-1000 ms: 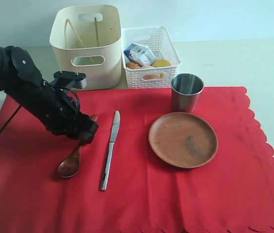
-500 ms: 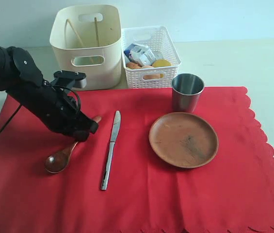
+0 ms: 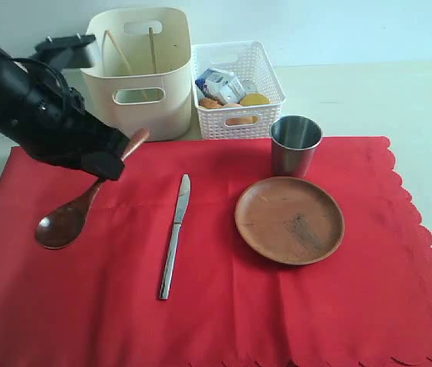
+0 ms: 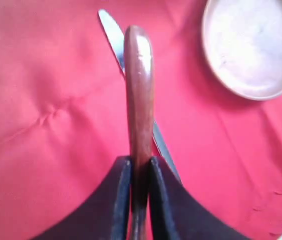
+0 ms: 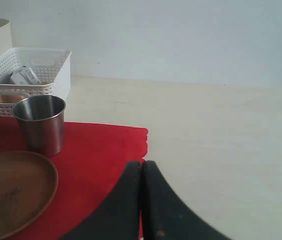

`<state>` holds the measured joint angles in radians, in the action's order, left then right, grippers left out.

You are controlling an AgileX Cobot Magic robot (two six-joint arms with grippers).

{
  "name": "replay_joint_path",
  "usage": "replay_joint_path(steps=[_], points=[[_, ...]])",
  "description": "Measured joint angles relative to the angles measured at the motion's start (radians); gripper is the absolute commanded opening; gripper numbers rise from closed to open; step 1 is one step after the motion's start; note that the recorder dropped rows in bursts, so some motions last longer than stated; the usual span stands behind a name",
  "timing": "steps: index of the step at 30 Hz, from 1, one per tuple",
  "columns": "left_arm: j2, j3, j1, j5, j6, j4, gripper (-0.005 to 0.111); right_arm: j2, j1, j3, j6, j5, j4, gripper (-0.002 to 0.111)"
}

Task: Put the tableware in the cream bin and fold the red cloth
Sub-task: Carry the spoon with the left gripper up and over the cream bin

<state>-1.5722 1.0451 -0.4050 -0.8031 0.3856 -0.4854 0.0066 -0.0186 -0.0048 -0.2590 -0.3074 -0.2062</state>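
Observation:
My left gripper (image 3: 108,164) (image 4: 140,162) is shut on the handle of the dark wooden spoon (image 3: 66,218) (image 4: 139,90) and holds it tilted above the left part of the red cloth (image 3: 223,313), bowl end down. The metal knife (image 3: 173,233) (image 4: 112,35) lies on the cloth beside it. A round brown plate (image 3: 289,219) (image 5: 11,192) and a steel cup (image 3: 294,144) (image 5: 41,122) sit further right. The cream bin (image 3: 135,73) stands behind the cloth with light wooden chopsticks (image 3: 118,52) leaning inside. My right gripper (image 5: 141,167) is shut and empty over the cloth's right edge.
A white lattice basket (image 3: 235,88) (image 5: 26,75) with a milk carton and other food stands right of the cream bin. Bare pale table (image 3: 399,99) lies behind and right of the cloth.
The left gripper closed on the spoon handle, lifted it off the cloth and carried it up and to the left toward the cream bin. Knife, plate and cup stayed put.

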Motion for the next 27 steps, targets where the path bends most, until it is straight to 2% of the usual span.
replay_joint_path(steps=[7,11,22,27], points=[[0.223,0.000,0.000,-0.073,-0.121,0.151,0.000,0.000,0.000,0.000,0.000,0.000,0.000,0.000],[0.327,0.000,0.013,-0.082,-0.144,0.185,0.000,0.000,0.000,0.000,0.000,0.000,0.000,0.000],[0.468,-0.002,0.168,-0.146,-0.155,0.238,0.000,0.000,0.000,0.000,0.000,0.000,0.000,0.000],[0.504,-0.005,0.175,-0.155,-0.155,0.242,0.000,0.000,0.000,0.000,0.000,0.000,-0.001,0.000]])
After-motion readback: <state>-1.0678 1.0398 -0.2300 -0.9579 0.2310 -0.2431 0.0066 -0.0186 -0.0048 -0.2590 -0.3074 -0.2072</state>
